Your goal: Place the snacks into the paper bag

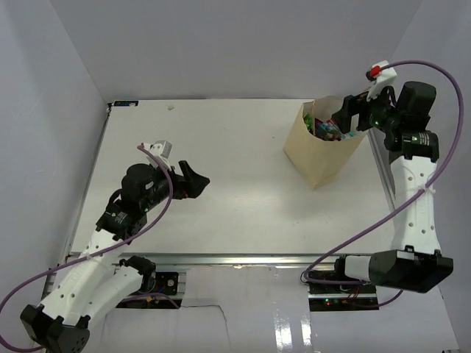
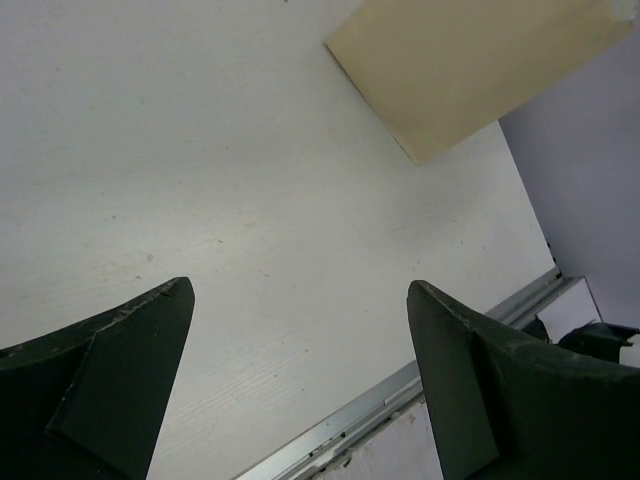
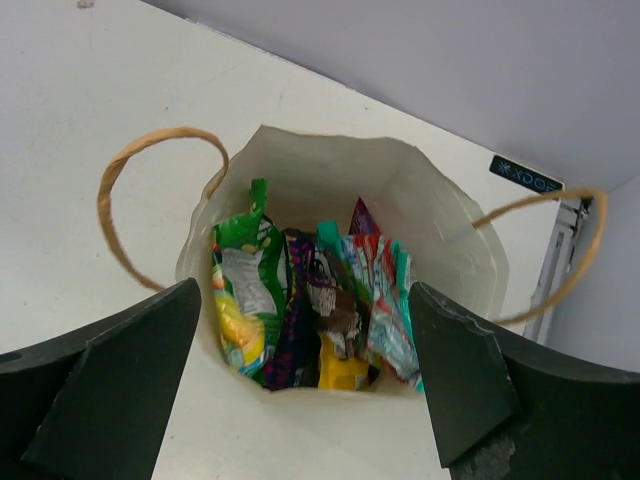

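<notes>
Where the paper bag (image 1: 320, 158) stands: upper right of the top view, upright, mouth open, near the right edge of the table (image 1: 221, 147).
Snacks (image 3: 310, 310): packed on end inside the bag, centre of the right wrist view.
Right gripper (image 1: 353, 118): jaws wide, empty, over the bag mouth.
Left gripper (image 1: 193, 180): jaws wide, empty, centre left, well apart from the bag.
Handle risk: a finger pulling away could catch a twine handle (image 3: 165, 132) and tip the bag.
Edge risk: a nudge on the rim could shove the bag toward the edge.
</notes>
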### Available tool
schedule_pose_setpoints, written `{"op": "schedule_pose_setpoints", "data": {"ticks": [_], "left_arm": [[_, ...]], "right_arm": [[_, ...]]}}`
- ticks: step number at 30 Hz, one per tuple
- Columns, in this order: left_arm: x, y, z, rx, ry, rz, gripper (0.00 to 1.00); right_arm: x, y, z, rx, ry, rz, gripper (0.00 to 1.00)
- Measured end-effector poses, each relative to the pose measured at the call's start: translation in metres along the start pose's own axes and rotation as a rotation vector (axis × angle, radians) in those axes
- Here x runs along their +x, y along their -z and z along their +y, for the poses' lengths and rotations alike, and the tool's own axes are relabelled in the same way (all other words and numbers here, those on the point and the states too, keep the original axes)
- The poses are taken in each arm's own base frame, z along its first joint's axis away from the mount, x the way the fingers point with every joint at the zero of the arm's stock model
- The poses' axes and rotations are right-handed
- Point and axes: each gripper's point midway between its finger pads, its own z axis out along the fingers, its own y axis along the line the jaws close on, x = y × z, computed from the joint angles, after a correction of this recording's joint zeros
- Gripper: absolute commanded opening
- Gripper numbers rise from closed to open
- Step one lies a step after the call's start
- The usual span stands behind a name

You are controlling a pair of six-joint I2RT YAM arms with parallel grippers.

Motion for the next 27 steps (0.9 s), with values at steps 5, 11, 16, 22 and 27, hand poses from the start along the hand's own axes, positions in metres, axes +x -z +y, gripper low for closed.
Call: {"op": "schedule_pose_setpoints", "data": {"ticks": [5, 11, 16, 22, 27], "left_arm": [[-0.038, 0.013, -0.005, -0.054, -0.051, -0.089, 0.98], [-0.074, 0.028, -0.012, -0.088, -0.127, -0.177, 0.98], [-0.080, 0.032, -0.009, -0.114, -0.155, -0.194, 0.98], [-0.078, 0.031, -0.007, -0.121, -0.159, -0.184, 0.98], [-0.077, 0.028, -0.006, -0.125, -0.159, -0.179, 0.98]], "right_arm": [[0.018, 0.046, 0.019, 0.105, -0.062, 0.024, 0.90], [0.065, 0.088, 0.037, 0.216, -0.089, 0.076, 0.90], [0.086, 0.105, 0.051, 0.229, -0.124, 0.122, 0.90], [0.104, 0.115, 0.049, 0.279, -0.149, 0.193, 0.90], [0.107, 0.116, 0.043, 0.309, -0.154, 0.211, 0.90]]}}
